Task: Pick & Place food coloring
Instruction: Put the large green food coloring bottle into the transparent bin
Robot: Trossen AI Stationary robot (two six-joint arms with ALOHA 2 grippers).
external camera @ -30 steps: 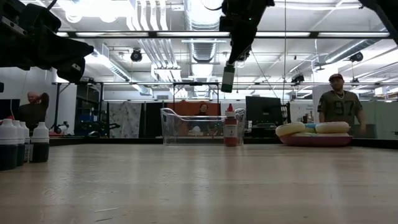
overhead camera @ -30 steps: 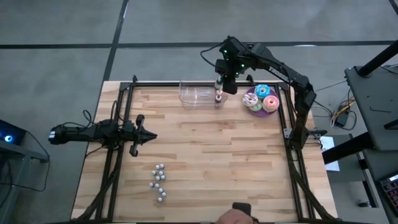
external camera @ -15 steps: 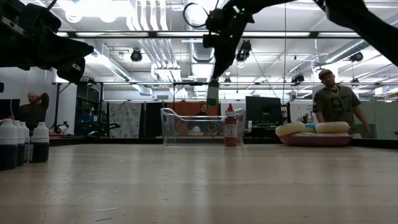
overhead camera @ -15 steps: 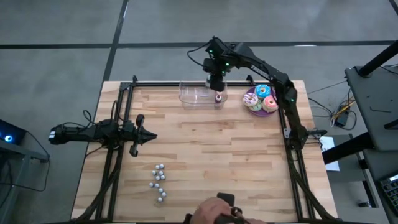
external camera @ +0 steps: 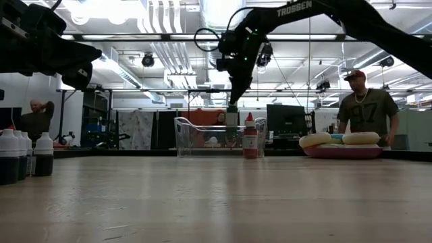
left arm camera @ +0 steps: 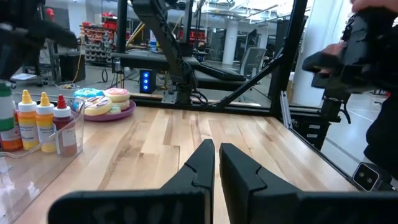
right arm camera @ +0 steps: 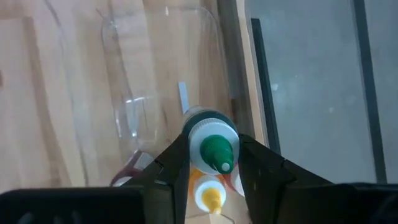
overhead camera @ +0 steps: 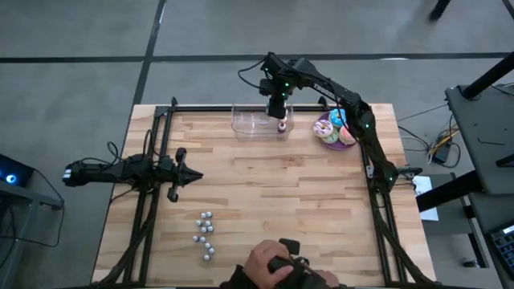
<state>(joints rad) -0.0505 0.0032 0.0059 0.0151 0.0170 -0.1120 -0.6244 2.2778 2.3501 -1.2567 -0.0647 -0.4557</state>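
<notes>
My right gripper (overhead camera: pixel 277 108) hangs over the right end of a clear plastic bin (overhead camera: pixel 259 122) at the table's far edge, shut on a green-capped food coloring bottle (right arm camera: pixel 212 144). In the low view that bottle (external camera: pixel 231 118) reaches down past the bin's rim. Two yellow-capped bottles (left arm camera: pixel 35 119) stand upright in the bin's right end. A red-capped one (external camera: pixel 250 138) stands at the bin's near right corner; inside or outside, I cannot tell. My left gripper (overhead camera: pixel 191 176) waits shut at the table's left, pointing level. My right gripper pinches the green-capped bottle at its shoulder (right arm camera: pixel 190 138), just below the cap, between its two fingers (right arm camera: pixel 260 163). The fingers come steeply from above. The bottle hangs upright below them; whether its base touches the bin's floor, I cannot tell.
A purple plate (overhead camera: pixel 325 136) with frosted doughnuts sits right of the bin. Small white-capped bottles stand near the front. A person's hand (overhead camera: pixel 277 269) with a dark object is at the near edge. Dark, white-capped bottles (external camera: pixel 20 155) show at the low view's left.
My right gripper has gone toward the table's left edge and down, carrying the green-capped bottle from above the red-capped one into the bin's right end. A person's hand has come in farther at the near edge.
</notes>
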